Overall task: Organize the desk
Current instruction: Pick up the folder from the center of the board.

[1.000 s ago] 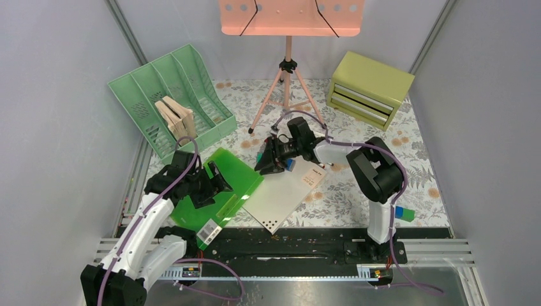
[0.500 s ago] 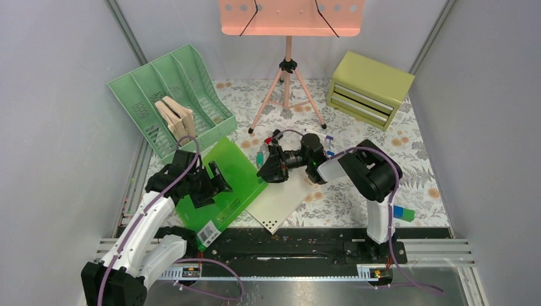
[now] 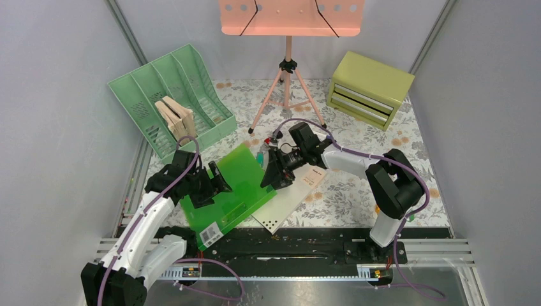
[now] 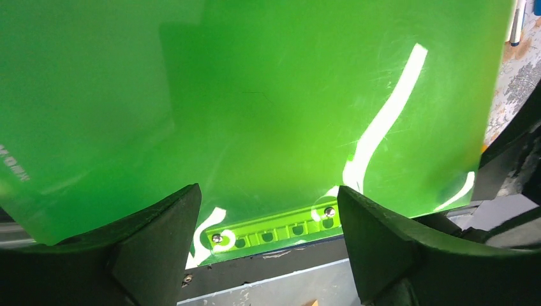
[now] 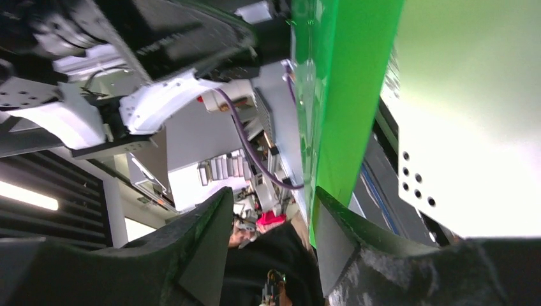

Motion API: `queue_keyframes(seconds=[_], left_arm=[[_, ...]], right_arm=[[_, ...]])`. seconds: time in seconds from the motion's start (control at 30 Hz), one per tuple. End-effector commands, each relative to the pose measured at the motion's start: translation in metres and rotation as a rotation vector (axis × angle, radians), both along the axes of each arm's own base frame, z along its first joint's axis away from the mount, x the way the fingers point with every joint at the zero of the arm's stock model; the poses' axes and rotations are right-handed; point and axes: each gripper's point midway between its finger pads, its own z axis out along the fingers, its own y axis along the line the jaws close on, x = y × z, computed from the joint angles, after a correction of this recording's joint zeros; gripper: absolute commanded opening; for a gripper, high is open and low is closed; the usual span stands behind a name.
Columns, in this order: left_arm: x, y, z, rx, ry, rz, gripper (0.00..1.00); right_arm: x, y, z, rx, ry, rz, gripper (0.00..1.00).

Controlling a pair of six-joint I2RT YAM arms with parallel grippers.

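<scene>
Grey walls close in the floral-print bench (image 3: 344, 197), which spreads from the arms' bases to the back wall. On it stand a mint file rack (image 3: 169, 95) at the far left, a pink music stand (image 3: 288, 64) at the back and an olive drawer chest (image 3: 370, 86) at the far right. Near the front, a green board (image 3: 236, 182) tilts up over a white sheet (image 3: 290, 201). The left jaws stand wide apart at the board's left side, gripping nothing. The right jaws are partly open with the board's right edge between them, not pinched.
</scene>
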Motion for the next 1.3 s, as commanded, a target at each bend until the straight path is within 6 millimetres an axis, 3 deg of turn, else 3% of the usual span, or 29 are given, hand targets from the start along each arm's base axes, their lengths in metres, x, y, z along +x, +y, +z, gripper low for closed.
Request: queue_keyframes(seconds=[0.0,0.27,0.5,0.77,0.93,1.1,1.27], left_arm=[[0.014,0.001,0.015,0.015,-0.057,-0.007,0.8],[0.031,0.001,0.038,0.028,-0.16,-0.031,0.8],[0.046,0.002,0.088,0.061,-0.355,-0.124,0.82],[0.058,0.01,0.132,0.143,-0.487,-0.182,0.83],[0.075,0.008,0.184,0.17,-0.597,-0.221,0.84],[0.082,-0.005,0.245,0.108,-0.772,-0.259,0.97],[0.074,-0.018,0.271,0.039,-0.834,-0.316,0.98]], right_arm=[[-0.025,-0.017,-0.009,-0.078,0.012,0.078,0.53],[-0.038,-0.012,0.004,-0.113,-0.039,0.146,0.35],[-0.039,-0.012,0.034,-0.114,-0.079,0.166,0.09],[-0.037,-0.013,0.085,-0.098,-0.137,0.132,0.0],[-0.023,-0.016,0.115,-0.158,-0.223,0.051,0.0],[0.0,-0.02,0.149,-0.179,-0.251,-0.089,0.0],[0.02,-0.025,0.184,-0.163,-0.246,-0.226,0.0]])
